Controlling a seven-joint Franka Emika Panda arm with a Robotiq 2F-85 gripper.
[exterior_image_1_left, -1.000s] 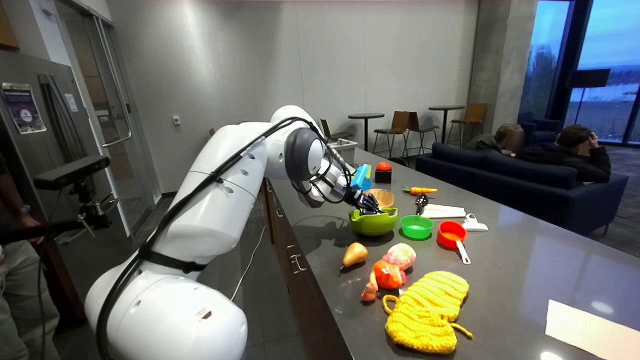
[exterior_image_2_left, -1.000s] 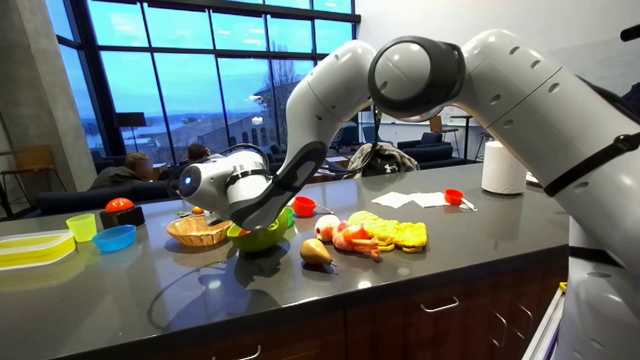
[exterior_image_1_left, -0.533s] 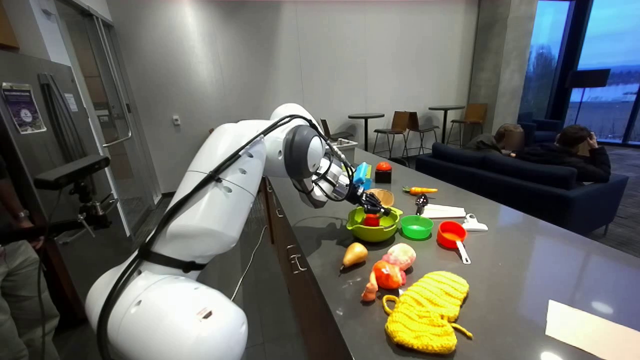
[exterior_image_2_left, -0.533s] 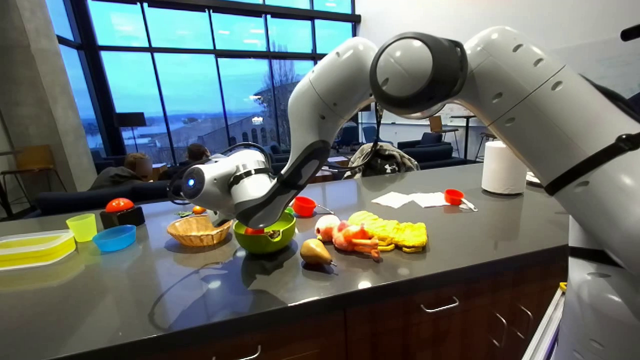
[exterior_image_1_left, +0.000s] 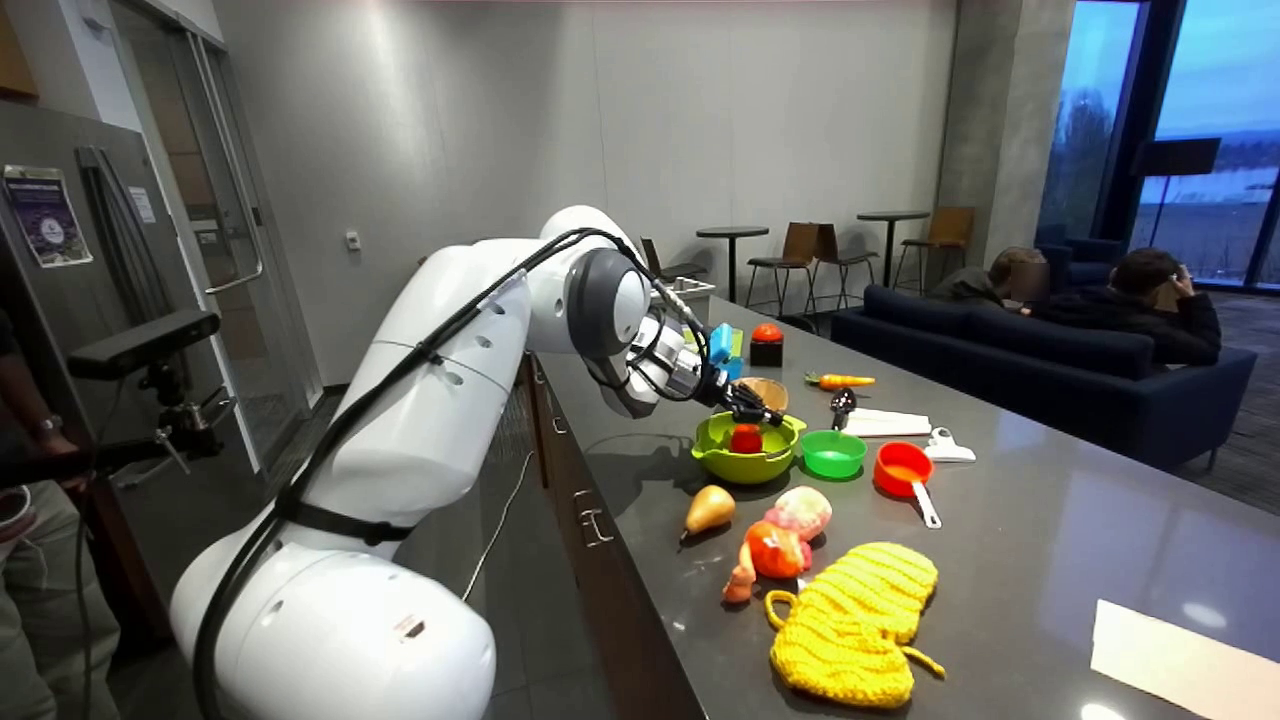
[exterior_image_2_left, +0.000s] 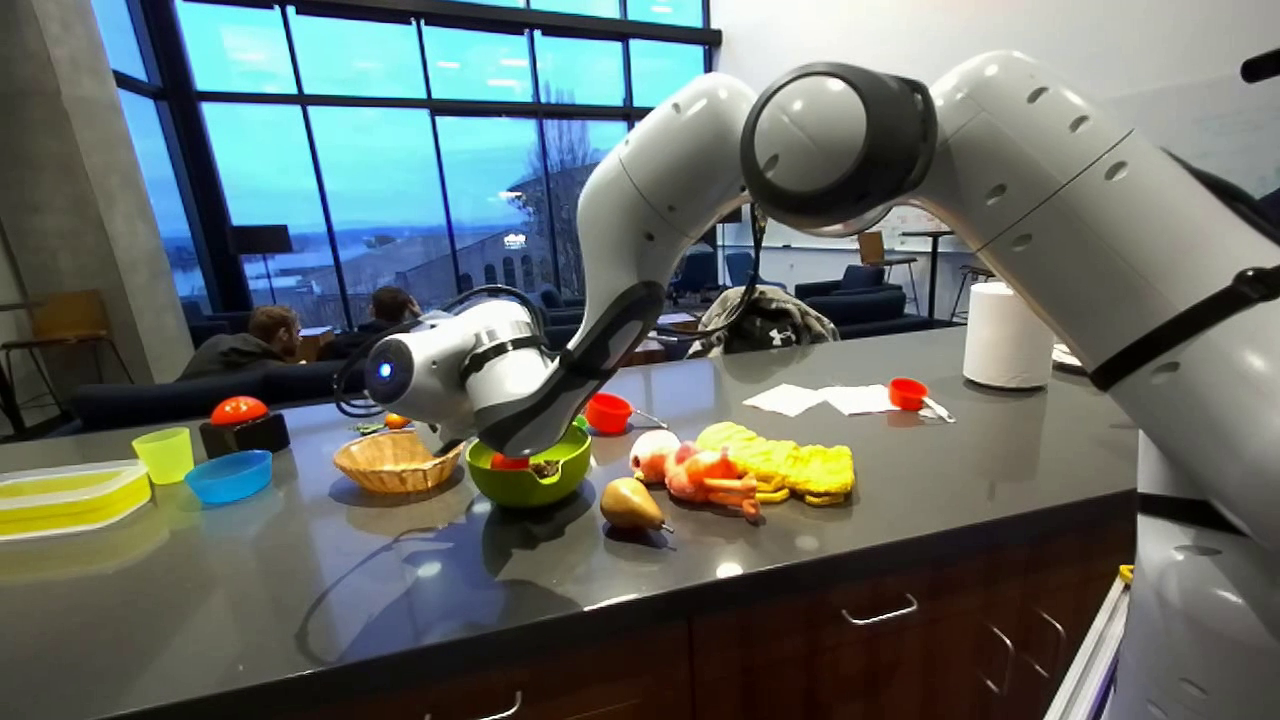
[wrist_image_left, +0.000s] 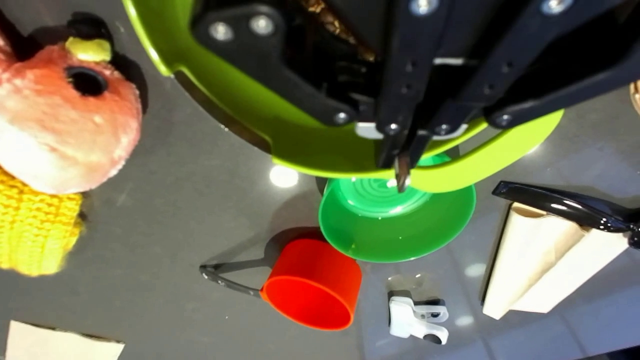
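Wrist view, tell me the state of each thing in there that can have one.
Lime bowl: upright, not empty; both exterior views show a red thing inside.
Gripper: shut, tips by that bowl's rim; can't tell whether it pinches it.
Green bowl: upright, looks empty.
Red cup: upright, looks empty.
White clip: lying loose.

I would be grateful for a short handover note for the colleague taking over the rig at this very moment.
Gripper: shut, at the rim of the lime bowl; whether it pinches the rim is hard to tell.
Where things are: the lime bowl stands on the counter, with the small green bowl, wicker basket and pear around it.
Done: a red object is inside the lime bowl.
Left: the gripper is not yet clear of the rim; I would probably check for a pinch before backing away.
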